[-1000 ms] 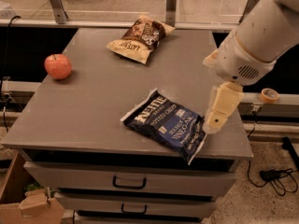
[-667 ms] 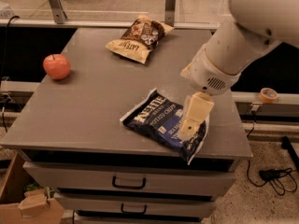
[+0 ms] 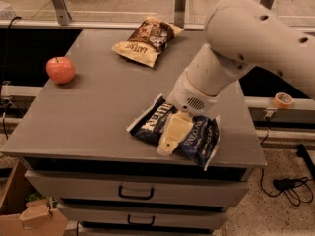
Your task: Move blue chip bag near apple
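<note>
The blue chip bag (image 3: 201, 137) lies flat near the front right edge of the grey table (image 3: 98, 112), its white lettering facing up. My gripper (image 3: 170, 140) hangs from the big white arm and sits directly over the middle of the bag, low against it. The cream gripper body covers the bag's centre. The apple (image 3: 60, 70) stands at the table's far left side, well apart from the bag and the gripper.
A brown and cream chip bag (image 3: 147, 41) lies at the table's back centre. Drawers (image 3: 135, 193) sit under the tabletop. A tape roll (image 3: 283, 100) rests on a ledge to the right. A cardboard box (image 3: 29, 215) is on the floor at lower left, cables (image 3: 290, 186) at lower right.
My arm has swung left and down, taking the gripper from the bag's right edge to over its middle. The bag, apple and brown bag have not moved.
</note>
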You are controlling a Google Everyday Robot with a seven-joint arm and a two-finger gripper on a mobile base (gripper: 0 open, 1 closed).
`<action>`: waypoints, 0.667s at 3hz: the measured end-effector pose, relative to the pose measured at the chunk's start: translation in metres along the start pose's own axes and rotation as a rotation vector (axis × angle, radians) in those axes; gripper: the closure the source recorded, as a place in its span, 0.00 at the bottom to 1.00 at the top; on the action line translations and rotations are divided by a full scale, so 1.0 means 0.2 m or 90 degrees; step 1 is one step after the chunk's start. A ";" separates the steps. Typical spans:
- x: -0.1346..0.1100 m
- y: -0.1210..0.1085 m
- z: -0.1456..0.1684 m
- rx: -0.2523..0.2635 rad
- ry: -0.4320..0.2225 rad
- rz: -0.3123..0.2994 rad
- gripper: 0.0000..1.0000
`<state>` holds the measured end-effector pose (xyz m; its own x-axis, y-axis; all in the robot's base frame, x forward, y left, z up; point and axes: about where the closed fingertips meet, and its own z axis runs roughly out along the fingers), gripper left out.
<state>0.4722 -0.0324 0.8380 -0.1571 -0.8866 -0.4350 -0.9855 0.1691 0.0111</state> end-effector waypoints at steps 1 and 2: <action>-0.03 0.00 0.04 -0.011 -0.011 0.016 0.41; -0.04 -0.01 0.04 -0.011 -0.021 0.026 0.64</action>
<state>0.4751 -0.0231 0.8348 -0.1953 -0.8643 -0.4636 -0.9793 0.1975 0.0444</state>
